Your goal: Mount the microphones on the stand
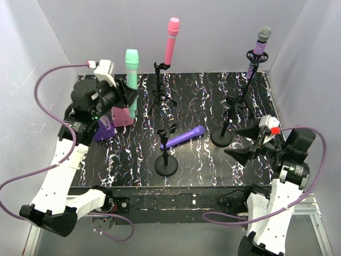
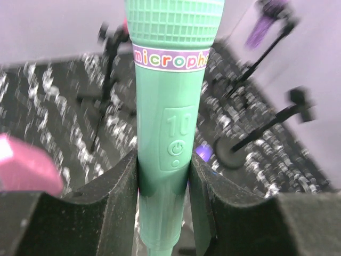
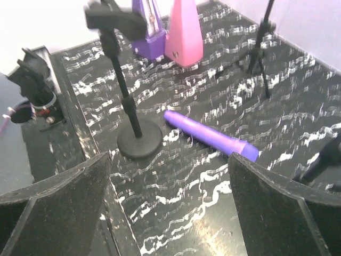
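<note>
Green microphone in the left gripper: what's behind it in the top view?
The green microphone, clamped in the left gripper, overlaps a pink wedge box on the table, with a purple wedge beside it. Part of the box's top is hidden by microphone and gripper.

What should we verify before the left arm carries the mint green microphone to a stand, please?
1. Left tool shut on mint green microphone: ok.
2. Microphone roughly upright in the grip: ok.
3. Front round-base stand has an empty clip: ok.
4. Right tool open, holding nothing: ok.
5. Clearance past plain purple microphone lying near that stand: cannot tell.
</note>
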You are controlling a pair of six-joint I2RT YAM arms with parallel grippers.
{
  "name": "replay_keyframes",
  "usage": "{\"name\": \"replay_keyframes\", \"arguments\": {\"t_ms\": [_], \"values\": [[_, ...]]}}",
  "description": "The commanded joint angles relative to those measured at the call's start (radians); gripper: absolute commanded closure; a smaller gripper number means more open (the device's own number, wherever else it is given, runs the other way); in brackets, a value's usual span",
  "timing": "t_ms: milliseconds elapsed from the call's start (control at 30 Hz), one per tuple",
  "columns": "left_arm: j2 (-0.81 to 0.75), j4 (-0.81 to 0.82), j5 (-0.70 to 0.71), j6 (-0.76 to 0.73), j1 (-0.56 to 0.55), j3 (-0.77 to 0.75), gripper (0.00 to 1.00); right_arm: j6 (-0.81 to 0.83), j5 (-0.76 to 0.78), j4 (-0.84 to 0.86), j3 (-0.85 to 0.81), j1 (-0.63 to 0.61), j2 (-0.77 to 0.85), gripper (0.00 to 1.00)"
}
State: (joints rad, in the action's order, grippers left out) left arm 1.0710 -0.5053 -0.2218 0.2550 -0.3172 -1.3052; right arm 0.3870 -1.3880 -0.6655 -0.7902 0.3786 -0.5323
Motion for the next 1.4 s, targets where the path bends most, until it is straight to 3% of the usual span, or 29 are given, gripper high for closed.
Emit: {"name": "replay_keyframes", "arguments": {"t_ms": [0, 133, 300, 433, 600, 667, 767, 967, 1133, 1367], "values": [[0.019, 0.181, -0.16, 0.111, 0.001, -0.153, 1.0, 0.281, -0.105, -0.408, -0.275, -0.006, -0.151, 0.03], [0.101, 0.381, -0.277, 0.289, -0.034, -0.232, 1.0, 0.352, -0.068, -0.591, -0.469, -0.07, -0.261, 0.04], [0.199, 0.529, -0.136, 0.237, -0.322, -0.295, 1.0, 0.147, -0.022, -0.521, -0.628, -0.188, -0.334, 0.04], [0.263, 0.645, -0.029, 0.221, -0.475, -0.286, 1.0, -0.22, -0.043, -0.162, -0.652, -0.23, -0.337, 0.04], [0.325, 0.718, 0.041, 0.191, -0.579, -0.296, 1.0, -1.046, -0.051, 0.776, -0.462, -0.241, -0.304, 0.05], [0.343, 0.737, 0.064, 0.191, -0.609, -0.302, 1.0, -1.23, -0.02, 0.981, -0.431, -0.251, -0.319, 0.05], [0.363, 0.769, 0.093, 0.196, -0.652, -0.296, 1.0, -1.223, 0.032, 0.925, -0.457, -0.28, -0.351, 0.07], [0.383, 0.827, 0.156, 0.196, -0.724, -0.279, 1.0, -0.958, 0.133, 0.615, -0.581, -0.345, -0.396, 0.07], [0.405, 0.861, 0.182, 0.202, -0.757, -0.275, 1.0, -0.942, 0.167, 0.615, -0.589, -0.421, -0.411, 0.08], [0.423, 0.88, 0.202, 0.201, -0.786, -0.263, 1.0, -0.939, 0.176, 0.629, -0.589, -0.46, -0.433, 0.17]]}}
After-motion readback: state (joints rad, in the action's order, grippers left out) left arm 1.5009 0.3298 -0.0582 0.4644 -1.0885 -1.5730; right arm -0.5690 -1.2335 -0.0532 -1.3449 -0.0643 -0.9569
